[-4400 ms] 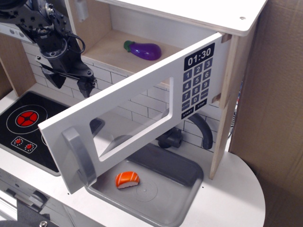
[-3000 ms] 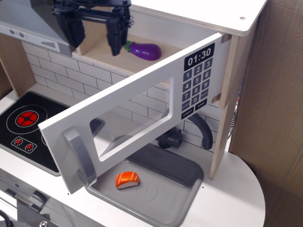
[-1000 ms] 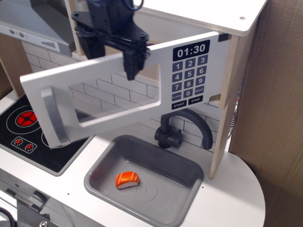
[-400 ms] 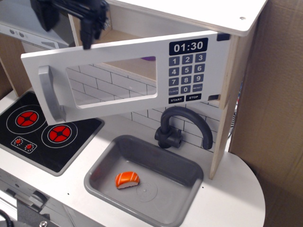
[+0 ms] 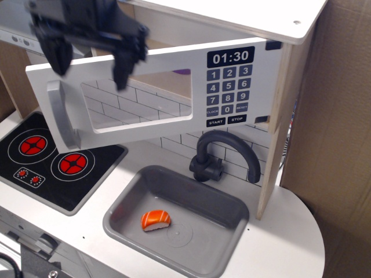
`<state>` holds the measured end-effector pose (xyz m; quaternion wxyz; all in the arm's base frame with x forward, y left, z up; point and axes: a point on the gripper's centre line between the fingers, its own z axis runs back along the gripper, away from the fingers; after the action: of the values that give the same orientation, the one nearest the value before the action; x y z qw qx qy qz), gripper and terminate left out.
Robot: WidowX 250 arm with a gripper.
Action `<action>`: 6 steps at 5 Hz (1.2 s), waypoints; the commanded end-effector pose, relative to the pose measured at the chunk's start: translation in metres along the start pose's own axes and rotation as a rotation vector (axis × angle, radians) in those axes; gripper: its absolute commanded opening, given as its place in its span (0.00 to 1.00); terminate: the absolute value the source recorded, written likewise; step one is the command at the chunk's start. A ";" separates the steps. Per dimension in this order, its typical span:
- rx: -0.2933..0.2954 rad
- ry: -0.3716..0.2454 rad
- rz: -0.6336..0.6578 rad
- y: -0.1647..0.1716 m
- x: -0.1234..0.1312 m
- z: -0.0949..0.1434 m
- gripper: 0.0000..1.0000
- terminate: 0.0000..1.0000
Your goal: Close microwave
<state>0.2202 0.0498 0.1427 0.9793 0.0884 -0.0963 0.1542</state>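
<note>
A: Nearest the camera, what is being seen?

B: Closest in, a grey sink [image 5: 124, 200] is being shown with an orange-and-white sushi piece [image 5: 156, 219] lying in its basin, left of centre. A black stovetop [image 5: 49, 174] with red burners is sitting just left of the sink, and a dark faucet [image 5: 223, 156] is standing behind it.

A: And the microwave?

B: The microwave [image 5: 174, 87] is being seen above the sink, under the white top shelf. Its white door is being left partly open: the handle side on the left is standing out from the cabinet, with the wooden interior showing above the door's top edge.

A: Gripper?

B: The gripper [image 5: 90, 58] is being held in front of the door's upper left, fingers spread wide, nothing pinched. Contact with the door cannot be told; the gripper is blurred.

A: Step in hand?

B: Judged as the final push. The next move is being read as pressing the handle side of the door back until it is sitting flush.

A: Anything inside the microwave?

B: A bit of purple is being glimpsed through the window's top right; it is too hidden to be named.
</note>
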 end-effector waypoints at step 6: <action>-0.071 -0.223 -0.049 -0.007 0.078 -0.095 1.00 0.00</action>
<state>0.3013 0.0840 0.0433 0.9741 0.0695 -0.1830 0.1135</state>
